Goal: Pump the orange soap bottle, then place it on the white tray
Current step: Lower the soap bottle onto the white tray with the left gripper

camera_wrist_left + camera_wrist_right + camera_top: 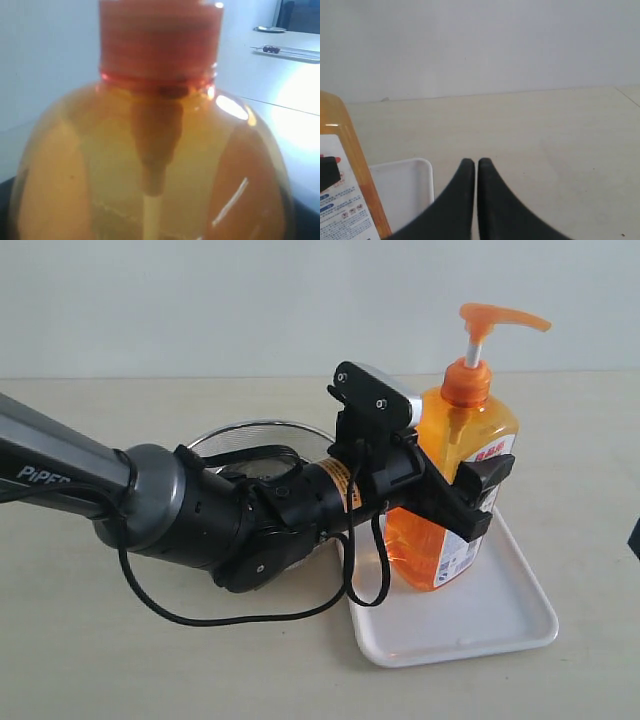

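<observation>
The orange soap bottle (455, 430) stands upright on the white tray (500, 625), its pump head raised. My left gripper (485, 500) reaches in from the left with its jaws around the bottle's body at label height. One finger (462, 508) lies across the label side. The jaws are still open and do not yet press on the bottle. In the left wrist view the bottle (150, 165) fills the frame up to its orange collar. My right gripper (476, 161) is shut and empty, low over the table beside the tray (405, 185) and the bottle (350, 145).
A round steel mesh bowl (262, 435) sits behind the left arm, just left of the tray. A black cable (230, 618) from the left arm loops over the table in front of it. A pale wall backs the table.
</observation>
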Controlling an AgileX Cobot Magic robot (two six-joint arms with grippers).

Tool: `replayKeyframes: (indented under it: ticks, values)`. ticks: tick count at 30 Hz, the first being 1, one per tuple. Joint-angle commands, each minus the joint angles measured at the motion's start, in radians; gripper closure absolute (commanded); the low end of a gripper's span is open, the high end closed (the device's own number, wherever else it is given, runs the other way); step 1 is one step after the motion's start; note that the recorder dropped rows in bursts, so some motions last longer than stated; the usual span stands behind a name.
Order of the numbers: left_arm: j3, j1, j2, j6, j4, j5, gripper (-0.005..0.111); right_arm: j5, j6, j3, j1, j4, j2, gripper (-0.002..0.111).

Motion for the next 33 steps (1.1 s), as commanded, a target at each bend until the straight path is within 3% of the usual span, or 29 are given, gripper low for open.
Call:
replayKeyframes:
  ticks: [1,4,12,23,29,33]
  values:
    - [-0.005,-0.006,-0.008,0.006,-0.022,0.031,0.028,0.002,-0.006,0.005,0.001,-0.017,-0.003,0.109]
    - [-0.005,-0.006,-0.008,-0.001,-0.024,0.044,0.026,0.003,-0.006,0.005,0.001,-0.021,-0.003,0.109]
    - [-0.007,-0.006,-0.019,-0.032,-0.022,0.088,0.007,0.011,-0.006,0.005,0.001,-0.025,-0.003,0.109]
    - [-0.007,-0.006,-0.059,-0.109,0.058,0.099,0.005,0.013,-0.006,0.005,0.001,-0.027,-0.003,0.109]
    - [-0.007,-0.006,-0.120,-0.107,0.093,0.294,0.005,0.017,-0.006,0.005,0.001,-0.028,-0.003,0.109]
    - [-0.007,-0.006,-0.161,-0.142,0.214,0.387,0.005,0.017,-0.006,0.005,0.001,-0.029,-0.003,0.109]
